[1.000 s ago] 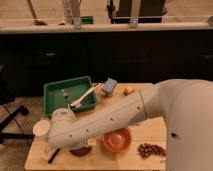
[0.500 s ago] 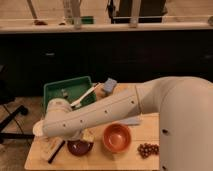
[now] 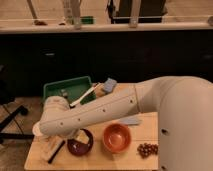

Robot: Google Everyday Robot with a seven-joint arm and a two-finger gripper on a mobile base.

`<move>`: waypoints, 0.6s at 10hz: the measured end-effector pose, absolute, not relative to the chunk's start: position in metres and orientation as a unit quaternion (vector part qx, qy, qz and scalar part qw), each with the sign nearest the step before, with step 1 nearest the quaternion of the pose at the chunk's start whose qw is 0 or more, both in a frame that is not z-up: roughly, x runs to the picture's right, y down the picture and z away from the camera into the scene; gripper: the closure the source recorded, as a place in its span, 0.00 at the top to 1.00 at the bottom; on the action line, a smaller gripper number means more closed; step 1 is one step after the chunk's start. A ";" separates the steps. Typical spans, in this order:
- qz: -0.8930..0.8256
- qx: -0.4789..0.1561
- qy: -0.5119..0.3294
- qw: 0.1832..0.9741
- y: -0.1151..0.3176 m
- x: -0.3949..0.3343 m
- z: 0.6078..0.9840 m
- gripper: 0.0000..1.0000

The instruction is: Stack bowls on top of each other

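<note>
The white arm (image 3: 100,112) is sweeping across the wooden worktop (image 3: 127,157), filling a good part of the view and covering its middle. The green bin (image 3: 65,88) is sitting at the back left with a white utensil (image 3: 85,95) leaning out of it. The two bowls are standing side by side near the front edge, just apart: the orange bowl (image 3: 117,138) to the right, the maroon bowl (image 3: 80,145) to the left. The tool (image 3: 62,145) is hanging low at the left end of the arm, just beside the maroon bowl, and I cannot tell whether it is released or clenched. A likely risk is the arm's bulk nudging a bowl while reaching, or a rim grip slipping and tipping the bowl. A cluster of grapes (image 3: 146,149) is lying right of the orange bowl.
</note>
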State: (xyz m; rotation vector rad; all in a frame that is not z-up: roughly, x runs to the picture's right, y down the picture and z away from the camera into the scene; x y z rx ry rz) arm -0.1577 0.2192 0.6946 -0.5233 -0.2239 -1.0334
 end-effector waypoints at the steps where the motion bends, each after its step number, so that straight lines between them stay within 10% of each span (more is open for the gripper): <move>1: -0.478 -0.246 -0.102 0.837 0.218 -0.160 0.695 0.80; 6: -0.396 -0.261 -0.083 0.877 0.209 -0.159 0.730 0.80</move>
